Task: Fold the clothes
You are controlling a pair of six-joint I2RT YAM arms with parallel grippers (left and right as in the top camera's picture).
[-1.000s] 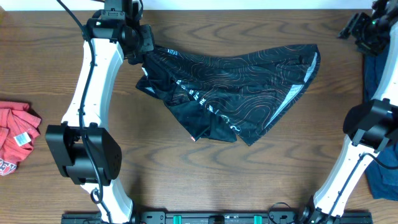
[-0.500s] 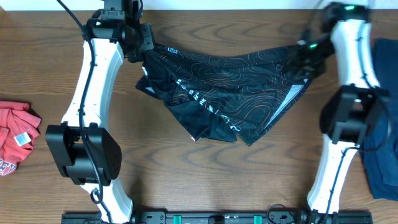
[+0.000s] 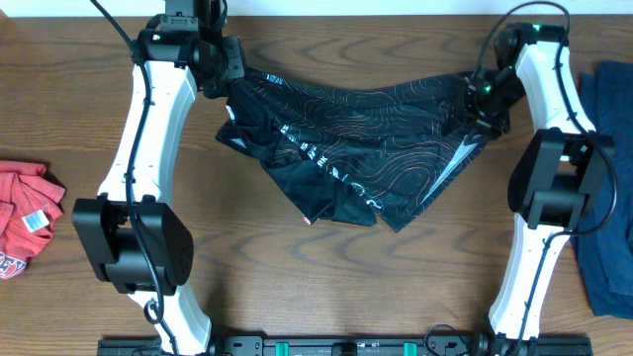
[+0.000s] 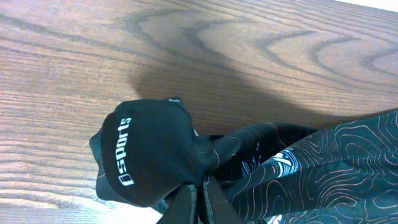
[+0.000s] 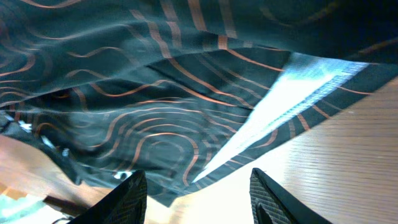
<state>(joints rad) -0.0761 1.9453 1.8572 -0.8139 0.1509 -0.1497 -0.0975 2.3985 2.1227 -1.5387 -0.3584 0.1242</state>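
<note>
The jersey [image 3: 366, 138] lies spread on the table [image 3: 297, 297] between the two arms, a wide black sheet with thin orange contour lines, its lower part bunched into a fold that points toward the near edge. Its upper left corner is drawn up to the left gripper [image 3: 224, 73], and its upper right corner lies under the right gripper [image 3: 483, 99]. The left gripper is fully closed on the jersey: in the left wrist view the fingers [image 4: 189, 208] meet at the bottom edge with cloth pinched between them, and a rounded bunch of black fabric printed with white lettering stands up just beyond the tips, casting a shadow on the wood. The right gripper stands partly open. In the right wrist view its two fingers [image 5: 132, 198] are set well apart at the bottom of the frame, with the jersey's hem and a white panel lying beyond and across the gap. No cloth is seen clamped between these fingers; whether the tips touch the fabric cannot be told. A red shirt [image 3: 25, 220] lies crumpled at the left edge of the table, well apart from the jersey. A dark blue shirt [image 3: 611, 198] lies along the right edge, beside the right arm.
</note>
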